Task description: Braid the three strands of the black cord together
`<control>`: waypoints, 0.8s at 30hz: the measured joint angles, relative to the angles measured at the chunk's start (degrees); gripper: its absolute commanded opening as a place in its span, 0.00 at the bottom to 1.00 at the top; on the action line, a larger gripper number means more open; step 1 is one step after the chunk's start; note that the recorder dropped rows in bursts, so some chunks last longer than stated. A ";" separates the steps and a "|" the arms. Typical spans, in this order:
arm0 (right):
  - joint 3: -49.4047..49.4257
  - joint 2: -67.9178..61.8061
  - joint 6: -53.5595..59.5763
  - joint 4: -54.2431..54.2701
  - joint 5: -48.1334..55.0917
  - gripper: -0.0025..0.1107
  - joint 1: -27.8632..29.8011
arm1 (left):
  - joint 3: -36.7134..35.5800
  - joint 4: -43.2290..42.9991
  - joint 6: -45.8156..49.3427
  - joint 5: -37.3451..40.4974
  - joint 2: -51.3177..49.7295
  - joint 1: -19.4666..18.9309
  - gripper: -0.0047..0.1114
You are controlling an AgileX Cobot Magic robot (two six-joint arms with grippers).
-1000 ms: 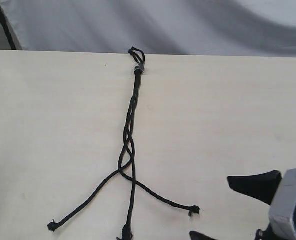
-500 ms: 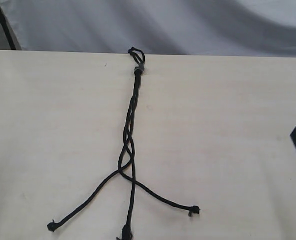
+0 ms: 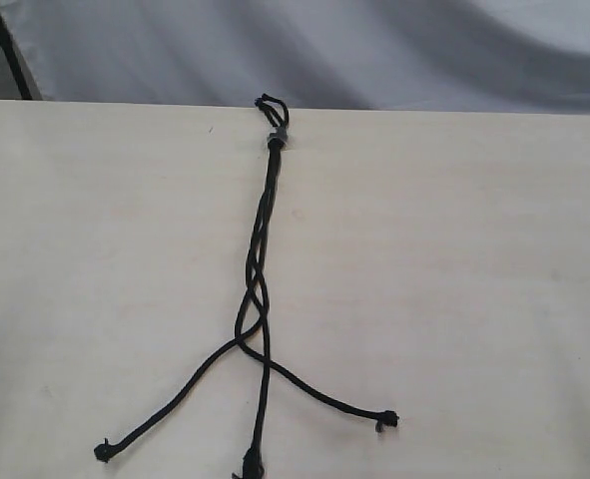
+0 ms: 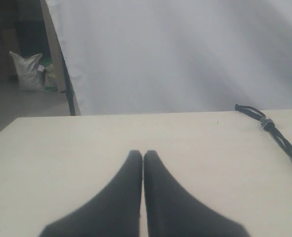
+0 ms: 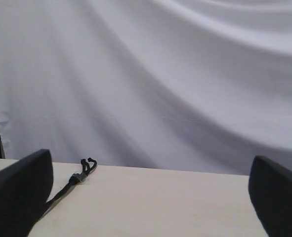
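In the exterior view the black cord [image 3: 260,259] lies on the pale bench [image 3: 474,249], running from the far edge toward the near edge, about in the middle; its small loop [image 3: 272,105] reaches just over the far edge, before a white cloth [image 3: 374,50], and the knot [image 3: 274,141] sits just below the loop. Under the knot the three strands [image 3: 258,299] run close together and cross each other a few times; the upper part is perhaps twisted too, but it is too thin to tell. Lower down they spread apart: one goes to the left [image 3: 102,451], one goes straight to the near edge of the picture [image 3: 251,464], one goes to the right [image 3: 387,420]; each ends in a small knotted tip.

In the left wrist view the left tool [image 4: 143,157] is closed, its two dark fingers [image 4: 121,197] pressed together with nothing between them, above the bare bench; the cord with its knot [image 4: 266,123] lies well apart from it; a pale sack [image 4: 28,70] stands on the floor behind.

In the right wrist view the right tool [image 5: 150,163] stands wide open and empty; the loop end of the cord [image 5: 85,168] lies at the far edge of the bench, near one finger [image 5: 20,197].
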State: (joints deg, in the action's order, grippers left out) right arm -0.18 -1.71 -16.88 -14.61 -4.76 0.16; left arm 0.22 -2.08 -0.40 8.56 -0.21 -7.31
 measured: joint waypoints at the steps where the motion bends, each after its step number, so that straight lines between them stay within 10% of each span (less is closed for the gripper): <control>1: 0.00 0.00 0.00 0.00 0.49 0.95 0.00 | 0.00 0.00 0.00 0.00 0.00 0.00 0.05; 24: 0.00 0.00 23.21 20.54 12.19 0.95 0.00 | 0.00 0.00 0.00 0.00 0.00 0.00 0.05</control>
State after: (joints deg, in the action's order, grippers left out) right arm -0.18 -1.71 6.32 5.93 7.42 0.16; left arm 0.22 -2.08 -0.40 8.56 -0.21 -7.31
